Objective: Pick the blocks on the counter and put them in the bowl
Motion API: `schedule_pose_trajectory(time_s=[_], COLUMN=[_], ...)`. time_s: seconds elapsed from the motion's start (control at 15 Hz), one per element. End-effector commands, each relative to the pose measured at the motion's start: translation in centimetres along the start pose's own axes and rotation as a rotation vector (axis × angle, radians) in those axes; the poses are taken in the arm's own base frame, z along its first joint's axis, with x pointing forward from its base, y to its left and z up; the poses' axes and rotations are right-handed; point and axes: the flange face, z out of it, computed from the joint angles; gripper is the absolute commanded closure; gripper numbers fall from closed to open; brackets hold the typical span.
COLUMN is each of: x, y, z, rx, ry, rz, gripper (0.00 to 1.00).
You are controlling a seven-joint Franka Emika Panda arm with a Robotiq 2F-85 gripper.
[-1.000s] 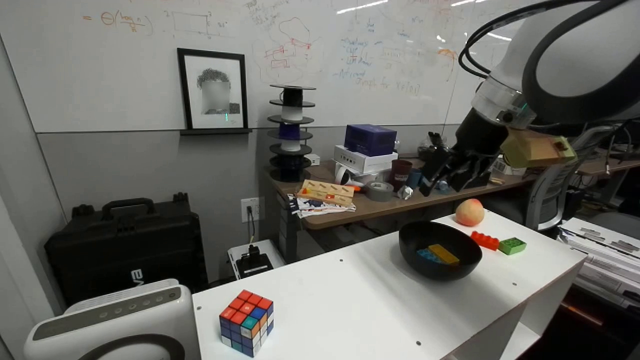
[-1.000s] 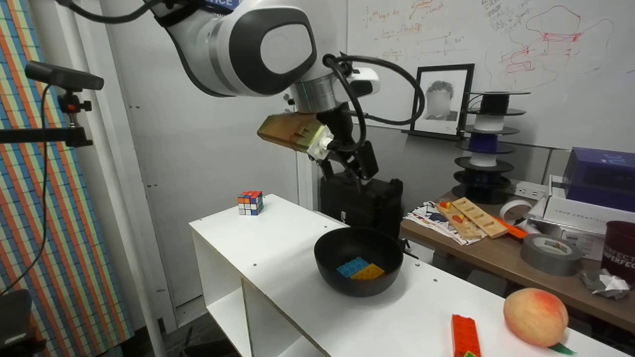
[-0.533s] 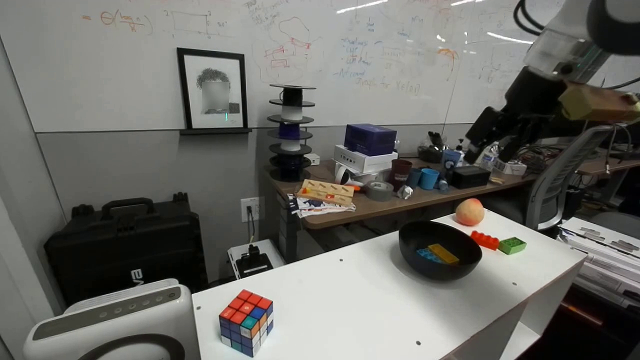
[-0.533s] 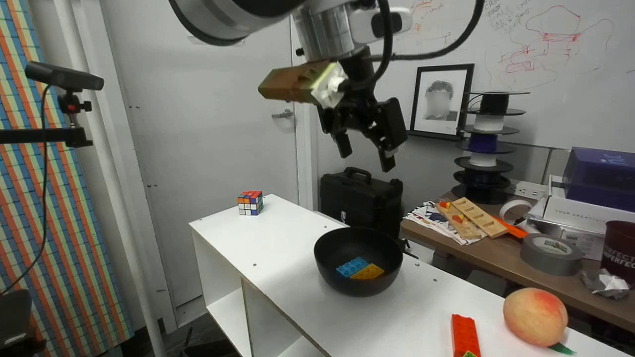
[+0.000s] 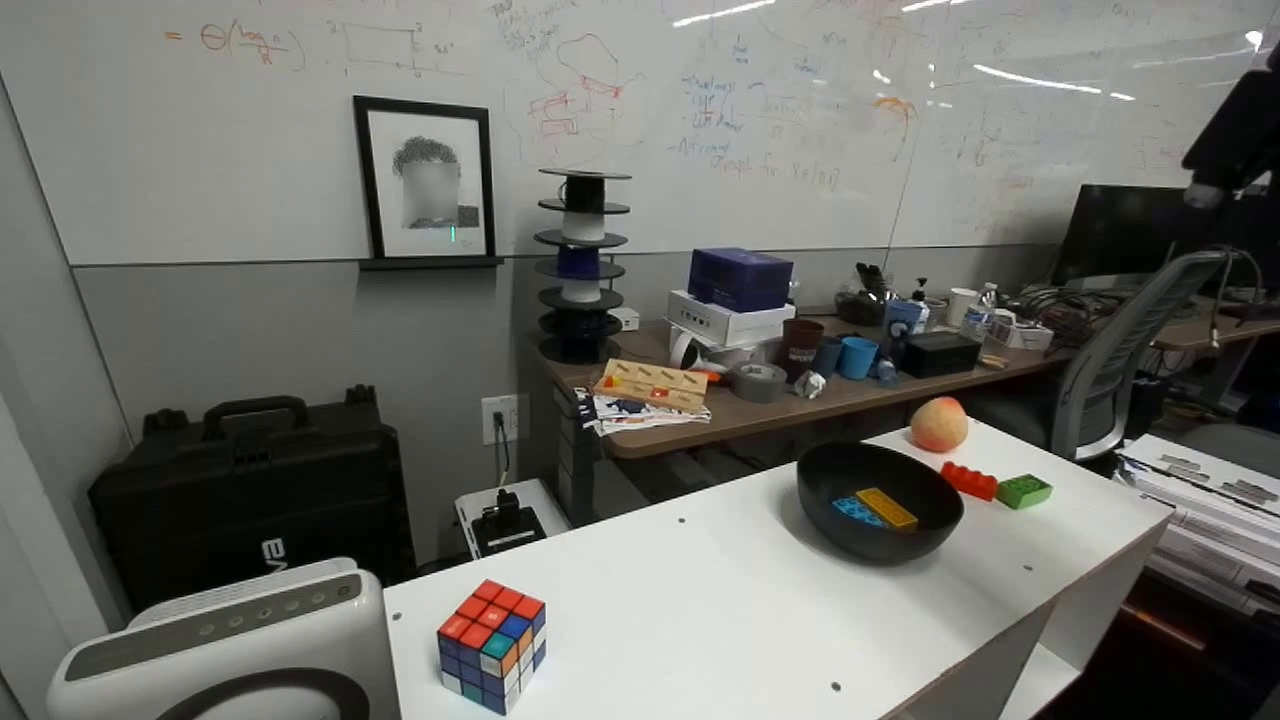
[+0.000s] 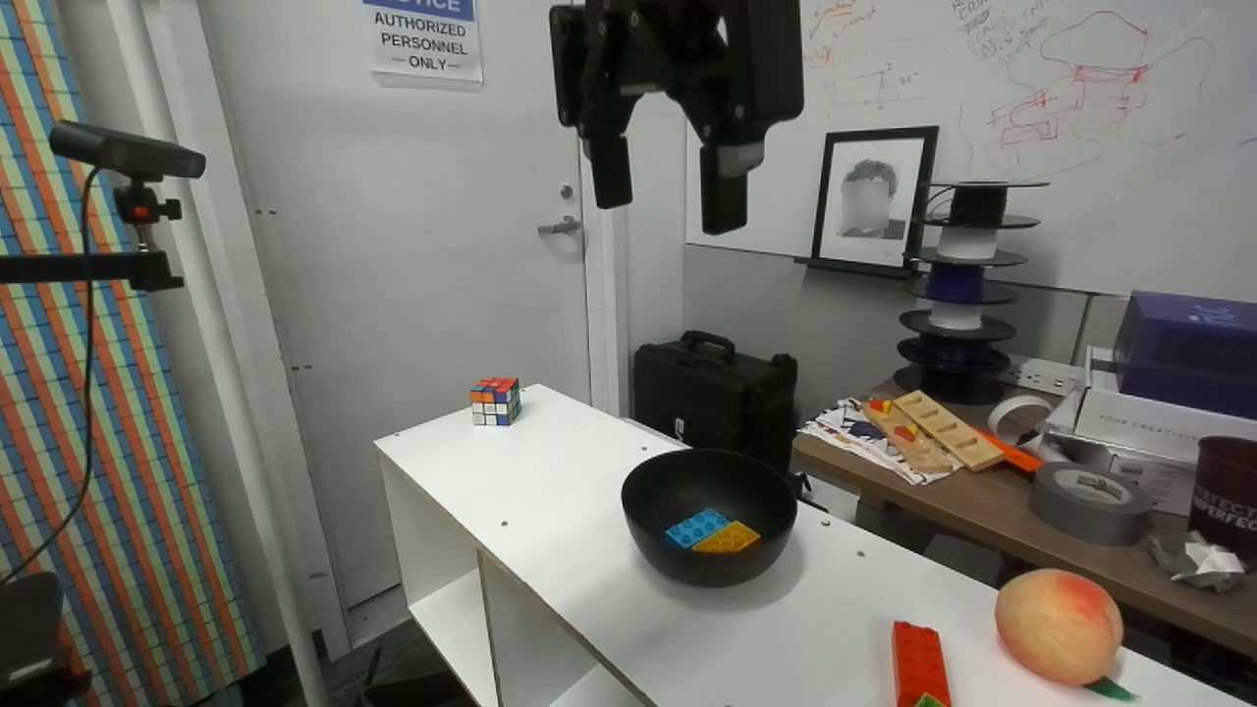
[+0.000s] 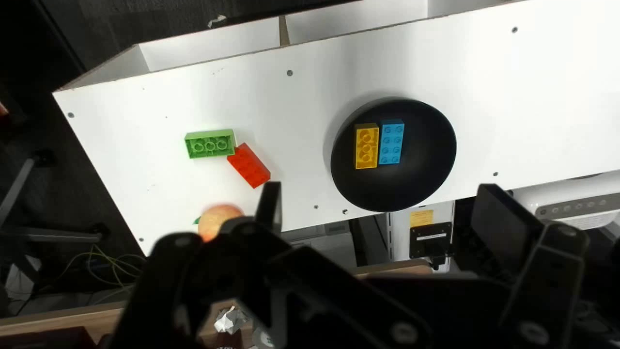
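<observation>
Wrist view: the bowl [image 7: 426, 160] is sitting on the counter [image 7: 300, 116], and in it the yellow block [image 7: 366, 150] and the blue block [image 7: 391, 143] are lying side by side. The blue block is showing its studs, while the yellow one is lying hollow side up. Outside the bowl, the green block [image 7: 209, 144] is lying on the counter, also hollow side up, and the red block [image 7: 249, 166] is lying at an angle to it. The two are all but meeting at a corner; the views are not making clear whether they are touching.

In an exterior view, the gripper [image 6: 668, 204] is hanging high up, well apart from the bowl and the blocks. It is pointing downward, its fingers [image 6: 724, 201] standing wide apart, with the grip released. In the wrist view, it is partly hiding the peach [image 7: 218, 217], which is resting on the counter near the red block.

In both exterior views, the cube [image 5: 492, 648] is standing toward the opposite end of the counter from the peach, well apart from the bowl. The desk [image 5: 680, 436] is holding boxes [image 5: 735, 300], spools [image 5: 582, 262] and a roll of tape [image 6: 1085, 520], and the case [image 5: 250, 490] is standing near it. In an exterior view, a white appliance [image 5: 220, 640] is standing near the cube, beside the counter.
</observation>
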Motion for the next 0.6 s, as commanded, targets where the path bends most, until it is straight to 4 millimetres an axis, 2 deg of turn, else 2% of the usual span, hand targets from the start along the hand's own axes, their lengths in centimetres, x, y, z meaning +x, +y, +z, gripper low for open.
schedule_pose_trajectory(time_s=[0.0,0.53], x=[-0.16,-0.50], y=[0.14,-0.10], z=[-0.32,0.34], rx=[0.001,0.002], ry=[-0.001,-0.015], rz=[0.001,-0.003], gripper=[0.00,0.00])
